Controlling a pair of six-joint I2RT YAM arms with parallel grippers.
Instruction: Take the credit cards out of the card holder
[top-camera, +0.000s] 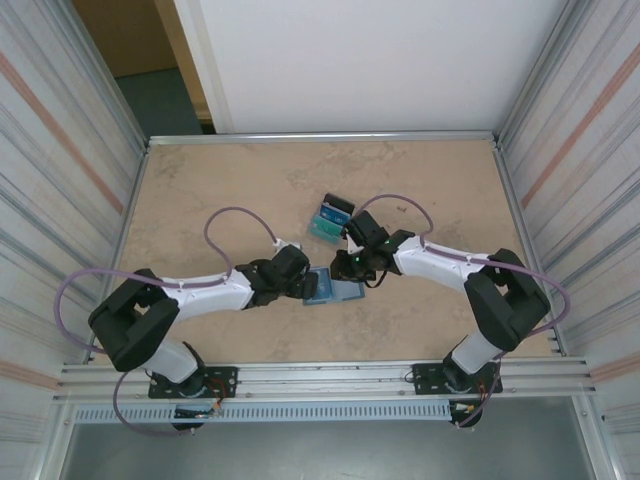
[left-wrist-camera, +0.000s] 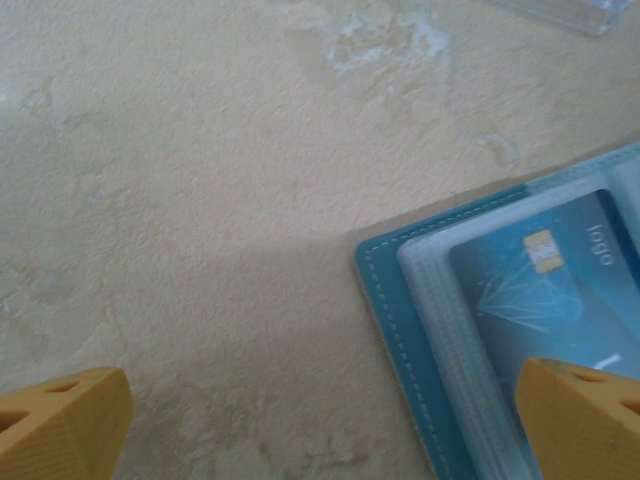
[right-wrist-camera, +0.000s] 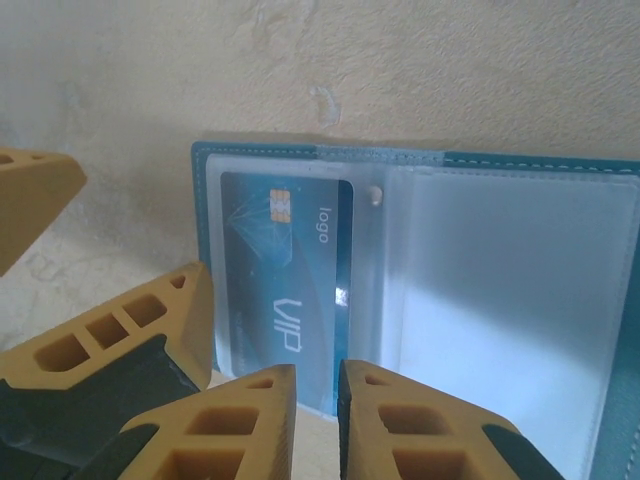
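Observation:
The card holder (top-camera: 335, 292) lies open and flat on the table, teal rim up and pale clear pockets showing (right-wrist-camera: 500, 290). A blue credit card (right-wrist-camera: 285, 290) marked "VIP" sits in its left half, also seen in the left wrist view (left-wrist-camera: 540, 280). My right gripper (right-wrist-camera: 318, 405) hovers at the card's near edge. A narrow gap remains between the right fingertips, with the card's lower corner in line with it. My left gripper (left-wrist-camera: 320, 420) is wide open. One of the left fingers (right-wrist-camera: 130, 330) is over the holder's left edge, the other (right-wrist-camera: 30, 200) over bare table.
A small clear tray with a black end (top-camera: 328, 222) lies just beyond the holder, with teal things in it; its corner shows in the left wrist view (left-wrist-camera: 570, 10). Metal rails and corrugated walls (top-camera: 560, 150) bound the tan table (top-camera: 220, 180). Both arms meet at mid-table.

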